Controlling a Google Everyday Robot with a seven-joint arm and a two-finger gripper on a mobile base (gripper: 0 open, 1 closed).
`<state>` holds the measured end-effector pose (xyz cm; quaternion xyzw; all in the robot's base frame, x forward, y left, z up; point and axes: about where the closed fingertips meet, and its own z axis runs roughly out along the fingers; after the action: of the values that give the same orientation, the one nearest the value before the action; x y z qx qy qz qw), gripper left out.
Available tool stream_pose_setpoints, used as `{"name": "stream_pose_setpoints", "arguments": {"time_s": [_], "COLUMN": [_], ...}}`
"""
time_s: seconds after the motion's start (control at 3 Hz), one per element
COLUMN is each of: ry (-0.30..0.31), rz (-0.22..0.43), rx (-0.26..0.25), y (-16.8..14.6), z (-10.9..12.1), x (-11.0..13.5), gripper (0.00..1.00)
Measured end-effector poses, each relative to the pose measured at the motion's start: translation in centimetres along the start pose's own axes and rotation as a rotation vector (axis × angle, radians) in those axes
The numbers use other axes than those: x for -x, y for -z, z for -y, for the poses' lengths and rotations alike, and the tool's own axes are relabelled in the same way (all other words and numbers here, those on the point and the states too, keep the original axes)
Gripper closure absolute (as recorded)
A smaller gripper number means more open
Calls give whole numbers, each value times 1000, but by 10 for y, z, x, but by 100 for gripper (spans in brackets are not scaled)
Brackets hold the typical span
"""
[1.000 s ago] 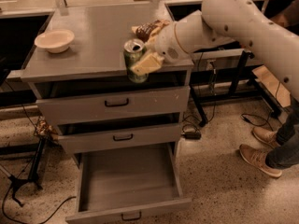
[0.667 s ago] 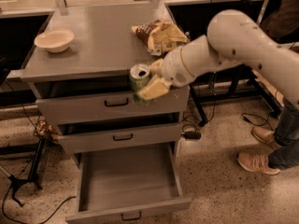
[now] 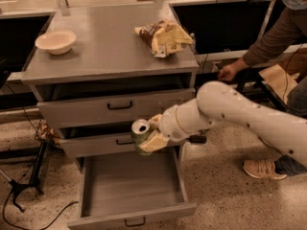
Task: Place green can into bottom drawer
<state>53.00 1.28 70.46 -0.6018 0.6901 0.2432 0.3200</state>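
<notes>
The green can [image 3: 140, 135] with its silver top is held upright in my gripper [image 3: 149, 134], whose pale fingers [image 3: 154, 141] are shut around its body. The white arm reaches in from the right. The can hangs in front of the middle drawer, above the back edge of the bottom drawer [image 3: 132, 186]. The bottom drawer is pulled fully out, its wide grey interior bare, with a small black handle on its front.
The two upper drawers [image 3: 117, 108] are slightly open. A brown-and-yellow snack bag [image 3: 164, 36] and a white bowl [image 3: 55, 41] lie on the cabinet top. A person [image 3: 283, 80] stands at the right. A tripod leg and cables [image 3: 29, 181] are on the floor at left.
The arm has carried the can down from the cabinet top's front edge to in front of the middle drawer, above the open bottom drawer.
</notes>
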Motion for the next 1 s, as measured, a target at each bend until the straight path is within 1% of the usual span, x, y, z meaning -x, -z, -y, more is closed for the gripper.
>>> {"name": "stream_pose_setpoints", "arguments": {"time_s": [0.33,0.67,1.0], "ry": [-80,-205,-204], "rz": [4,67,65], "rx": [9,-6,-7], "y": [-65,-137,-137], "z": [-24,-20,-20], "x": [-45,-72,-72], "gripper": [100,100,100]}}
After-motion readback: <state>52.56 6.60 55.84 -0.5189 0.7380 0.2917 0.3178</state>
